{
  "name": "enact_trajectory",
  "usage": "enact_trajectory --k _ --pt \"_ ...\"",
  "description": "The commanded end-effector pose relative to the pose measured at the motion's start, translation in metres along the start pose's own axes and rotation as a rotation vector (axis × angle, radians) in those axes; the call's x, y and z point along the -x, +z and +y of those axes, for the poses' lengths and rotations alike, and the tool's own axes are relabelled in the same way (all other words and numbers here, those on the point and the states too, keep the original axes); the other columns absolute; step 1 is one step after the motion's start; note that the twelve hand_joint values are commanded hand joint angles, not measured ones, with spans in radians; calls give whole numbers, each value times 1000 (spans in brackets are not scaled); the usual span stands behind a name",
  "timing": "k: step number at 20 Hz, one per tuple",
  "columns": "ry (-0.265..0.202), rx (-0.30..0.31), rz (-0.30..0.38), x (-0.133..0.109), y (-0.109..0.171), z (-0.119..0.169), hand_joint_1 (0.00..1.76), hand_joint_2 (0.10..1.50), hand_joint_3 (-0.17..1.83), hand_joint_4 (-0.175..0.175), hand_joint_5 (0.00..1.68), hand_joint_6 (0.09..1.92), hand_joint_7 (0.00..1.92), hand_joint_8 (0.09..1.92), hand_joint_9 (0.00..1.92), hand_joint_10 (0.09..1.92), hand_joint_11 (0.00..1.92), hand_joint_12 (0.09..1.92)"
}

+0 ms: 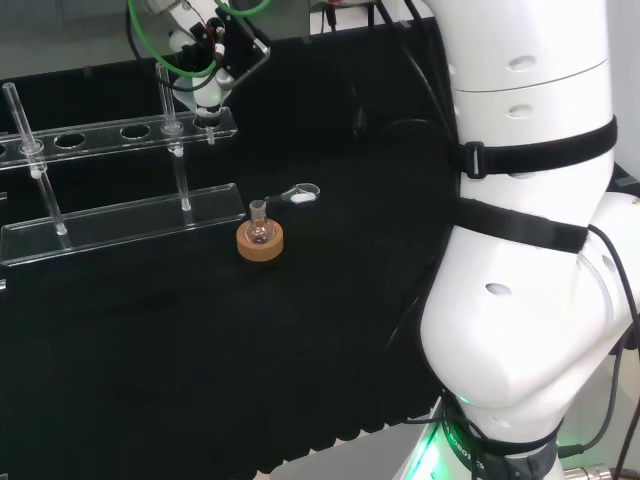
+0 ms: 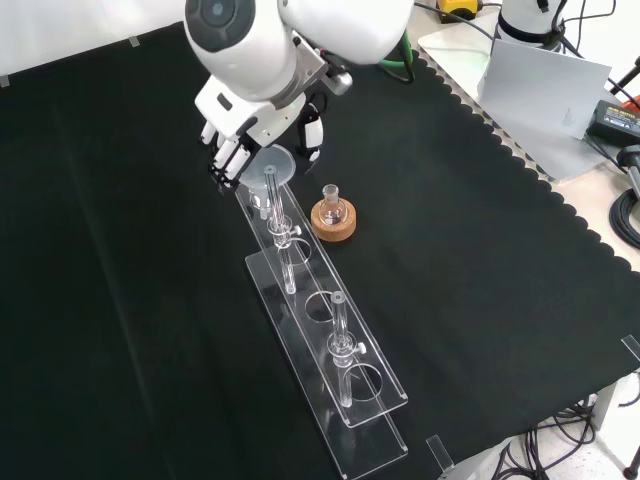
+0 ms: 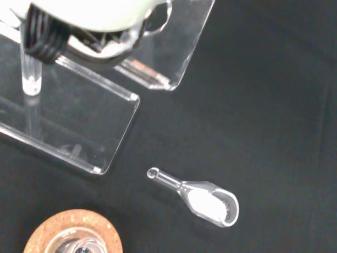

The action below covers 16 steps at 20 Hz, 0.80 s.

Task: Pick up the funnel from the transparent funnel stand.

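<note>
In the front view a clear funnel [image 2: 272, 164] sits in the end hole of the transparent stand [image 2: 372, 398], its stem pointing down through the shelf. The black and white hand [image 2: 238, 130] hangs over that end. Its fingers [image 2: 225, 160] reach down on the funnel's left and the thumb [image 2: 313, 138] on its right, with a gap to the rim on both sides. In the head view the hand [image 1: 213, 55] hovers above the right end of the stand's [image 1: 120, 215] upper shelf. The wrist view looks past the blurred white hand [image 3: 89, 13] at the stand's plates [image 3: 79, 121].
A small round flask on a cork ring [image 2: 332, 222] stands close beside the stand's end, also seen as the cork ring [image 1: 260, 241] in the head view. A glass spoon with white powder [image 3: 210, 203] lies on the cloth, near the flask [image 1: 303, 194]. Two upright rods rise from the stand.
</note>
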State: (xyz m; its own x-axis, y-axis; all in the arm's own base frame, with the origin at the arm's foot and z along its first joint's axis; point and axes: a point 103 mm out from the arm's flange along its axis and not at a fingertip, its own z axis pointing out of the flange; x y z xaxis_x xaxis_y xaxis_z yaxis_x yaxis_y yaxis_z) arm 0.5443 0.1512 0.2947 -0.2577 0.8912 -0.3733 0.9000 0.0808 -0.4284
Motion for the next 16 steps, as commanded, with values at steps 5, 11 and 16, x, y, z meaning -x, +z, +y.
enact_trajectory --k 5,11,16 --pt "30 17 -3 10 -26 -31 1070 615 766 28 754 798 739 681 1070 443 634 1249" --pt "58 -6 -16 20 -44 -61 1077 607 770 39 768 819 759 678 1083 436 623 1241" --pt "97 -33 -23 30 -54 -88 1083 600 779 42 763 834 746 666 1075 422 581 1248"
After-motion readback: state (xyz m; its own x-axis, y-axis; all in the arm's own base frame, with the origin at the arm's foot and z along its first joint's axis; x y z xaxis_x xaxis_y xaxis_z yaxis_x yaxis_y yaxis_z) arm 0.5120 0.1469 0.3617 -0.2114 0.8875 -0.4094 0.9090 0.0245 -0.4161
